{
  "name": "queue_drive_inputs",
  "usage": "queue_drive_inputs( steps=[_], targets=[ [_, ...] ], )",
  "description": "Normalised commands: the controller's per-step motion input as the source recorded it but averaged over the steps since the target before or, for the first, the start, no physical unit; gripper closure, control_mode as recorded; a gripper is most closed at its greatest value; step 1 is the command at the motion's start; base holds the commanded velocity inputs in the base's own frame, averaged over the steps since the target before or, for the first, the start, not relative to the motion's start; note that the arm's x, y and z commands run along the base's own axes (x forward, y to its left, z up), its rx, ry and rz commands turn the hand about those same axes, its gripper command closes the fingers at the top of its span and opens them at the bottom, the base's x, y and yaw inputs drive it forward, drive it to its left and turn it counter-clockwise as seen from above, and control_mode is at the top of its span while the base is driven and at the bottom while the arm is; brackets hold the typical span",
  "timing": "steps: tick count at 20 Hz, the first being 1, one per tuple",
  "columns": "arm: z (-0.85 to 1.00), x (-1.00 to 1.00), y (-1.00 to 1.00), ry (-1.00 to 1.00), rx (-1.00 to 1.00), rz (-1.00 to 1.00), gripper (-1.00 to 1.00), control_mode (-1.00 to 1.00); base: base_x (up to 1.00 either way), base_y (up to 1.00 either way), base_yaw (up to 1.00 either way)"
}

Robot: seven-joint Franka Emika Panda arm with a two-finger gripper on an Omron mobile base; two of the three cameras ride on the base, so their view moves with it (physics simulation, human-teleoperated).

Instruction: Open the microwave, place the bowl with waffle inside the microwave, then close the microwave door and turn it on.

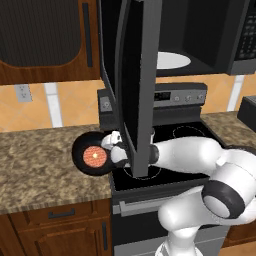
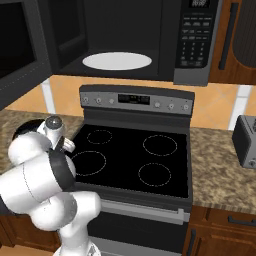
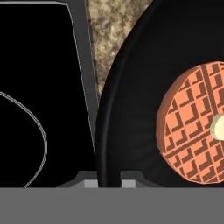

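The bowl with waffle [image 1: 92, 154] is a black bowl with an orange waffle [image 3: 192, 122] in its middle. It is tilted up over the counter just left of the stove. My gripper [image 1: 109, 148] is shut on its right rim. In the hand view the rim [image 3: 109, 144] runs down between my fingertips, gripper [image 3: 109, 183]. The microwave [image 2: 150, 40] hangs above the stove with its cavity open and its white turntable [image 2: 117, 61] showing. The microwave door [image 1: 135, 75] stands swung out to the left, and its edge hides part of my hand.
A black stove [image 2: 130, 160] with four burner rings and a grey knob panel [image 2: 137, 100] sits below the microwave. Speckled stone counter [image 1: 40, 165] lies on both sides. A toaster [image 2: 247, 140] stands at the right. Wooden cabinets [image 1: 45, 40] hang on the upper left.
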Motion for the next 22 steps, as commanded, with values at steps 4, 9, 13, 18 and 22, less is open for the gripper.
queue_drive_inputs(
  steps=[4, 9, 13, 18, 22],
  targets=[
    [1.00, -0.18, -0.69, 0.13, -0.03, -0.12, 1.00, -1.00, 0.00, 0.00, 0.00],
    [0.88, -0.17, -0.68, 0.39, -0.17, -0.13, 1.00, -1.00, 0.00, 0.00, 0.00],
    [0.36, -0.42, -0.86, 0.40, -0.09, -0.24, 1.00, -1.00, 0.00, 0.00, 0.00],
    [0.00, -0.66, -0.74, 0.02, 0.00, -0.49, 1.00, -1.00, 0.00, 0.00, 0.00],
    [0.00, -0.67, -0.53, 0.00, 0.00, -0.59, 1.00, -1.00, 0.00, 0.00, 0.00]
  ],
)
